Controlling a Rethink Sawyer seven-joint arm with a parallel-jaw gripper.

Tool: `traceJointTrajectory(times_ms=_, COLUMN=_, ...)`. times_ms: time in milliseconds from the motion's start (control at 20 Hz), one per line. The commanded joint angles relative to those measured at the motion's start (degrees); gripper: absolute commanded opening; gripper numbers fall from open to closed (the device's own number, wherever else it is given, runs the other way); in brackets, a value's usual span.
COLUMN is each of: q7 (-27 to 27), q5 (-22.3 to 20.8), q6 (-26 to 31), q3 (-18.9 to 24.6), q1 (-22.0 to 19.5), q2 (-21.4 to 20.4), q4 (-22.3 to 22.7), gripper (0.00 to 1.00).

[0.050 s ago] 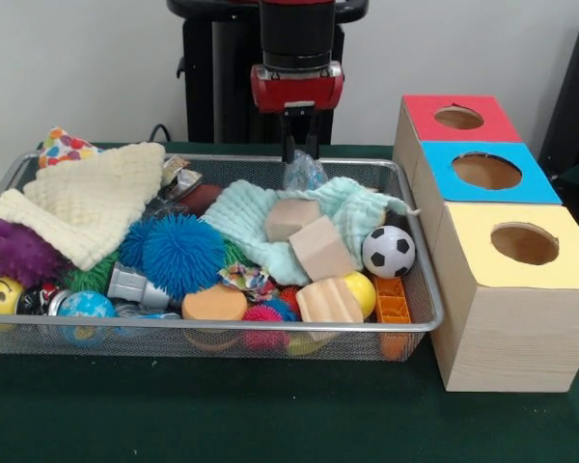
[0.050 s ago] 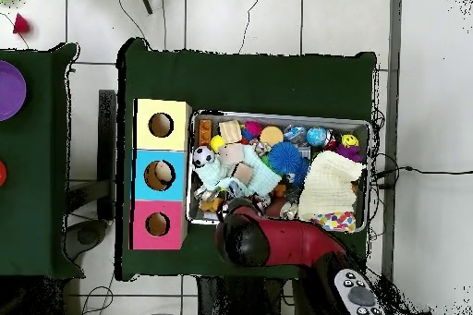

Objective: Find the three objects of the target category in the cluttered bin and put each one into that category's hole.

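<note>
The black pincer (image 1: pixel 300 145) under the red and black arm (image 2: pixel 277 242) hangs over the far rim of the silver wire-mesh bin (image 1: pixel 420 328), its two fingers pointing down and pinching the top of a crumpled clear plastic bag (image 1: pixel 304 174), which dangles just below them. Directly beneath and slightly nearer the camera lie three pale wooden blocks: a tan cube (image 1: pixel 291 218) resting flat on the mint green knitted cloth (image 1: pixel 246 217), a second cube (image 1: pixel 321 248) tilted on one edge just beside it, and a ribbed wooden block (image 1: pixel 329 301) further forward whose long axis runs across the bin. Off to the pincer's side in the front view stand three wooden boxes in a row, their long line running away from the camera: a red-topped box (image 1: pixel 460 118), a blue-topped box (image 1: pixel 487 172) and a yellow-topped box (image 1: pixel 521 246), each with a round hole. A black and white toy football (image 1: pixel 388 252) sits near the blocks, and a blue spiky rubber ball (image 1: pixel 181 254) lies on the other side of them.
</note>
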Motion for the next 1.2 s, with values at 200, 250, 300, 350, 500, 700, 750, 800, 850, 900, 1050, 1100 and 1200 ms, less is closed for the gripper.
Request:
traceJointTrajectory(times_ms=200, q7=11.8, q5=9.2, q6=7.3, q3=2.1, q1=1.1, q2=-8.4, q4=-0.5, gripper=0.00)
traceJointTrajectory(times_ms=250, q7=11.6, q5=9.7, q6=8.0, q3=1.9, q1=1.4, q2=-9.0, q4=-0.4, gripper=0.00)
traceJointTrajectory(times_ms=300, q7=11.4, q5=10.2, q6=8.8, q3=1.7, q1=1.6, q2=-9.6, q4=-0.3, gripper=0.00)
traceJointTrajectory(times_ms=350, q7=11.4, q5=10.8, q6=9.8, q3=1.4, q1=2.2, q2=-10.5, q4=-0.2, gripper=0.00)
traceJointTrajectory(times_ms=500, q7=11.1, q5=11.7, q6=11.6, q3=-0.2, q1=3.9, q2=-12.4, q4=0.0, gripper=0.00)
traceJointTrajectory(times_ms=700, q7=10.9, q5=12.6, q6=14.4, q3=-2.3, q1=6.4, q2=-14.2, q4=-0.2, gripper=0.00)
traceJointTrajectory(times_ms=750, q7=10.9, q5=13.0, q6=15.6, q3=-2.6, q1=6.9, q2=-15.2, q4=-0.3, gripper=0.00)
traceJointTrajectory(times_ms=800, q7=10.9, q5=13.4, q6=16.8, q3=-2.9, q1=7.4, q2=-16.1, q4=-0.3, gripper=0.00)
traceJointTrajectory(times_ms=850, q7=10.9, q5=13.8, q6=18.1, q3=-3.2, q1=7.9, q2=-17.1, q4=-0.4, gripper=0.00)
traceJointTrajectory(times_ms=900, q7=11.2, q5=14.2, q6=19.2, q3=-3.6, q1=8.6, q2=-17.7, q4=-0.8, gripper=0.00)
traceJointTrajectory(times_ms=1050, q7=12.8, q5=15.4, q6=21.7, q3=-4.7, q1=10.7, q2=-18.7, q4=-1.8, gripper=0.00)
traceJointTrajectory(times_ms=1100, q7=13.6, q5=15.9, q6=22.1, q3=-5.0, q1=11.5, q2=-18.7, q4=-2.1, gripper=0.00)
traceJointTrajectory(times_ms=1200, q7=14.9, q5=16.6, q6=21.8, q3=-5.5, q1=13.1, q2=-18.3, q4=-2.5, gripper=0.00)
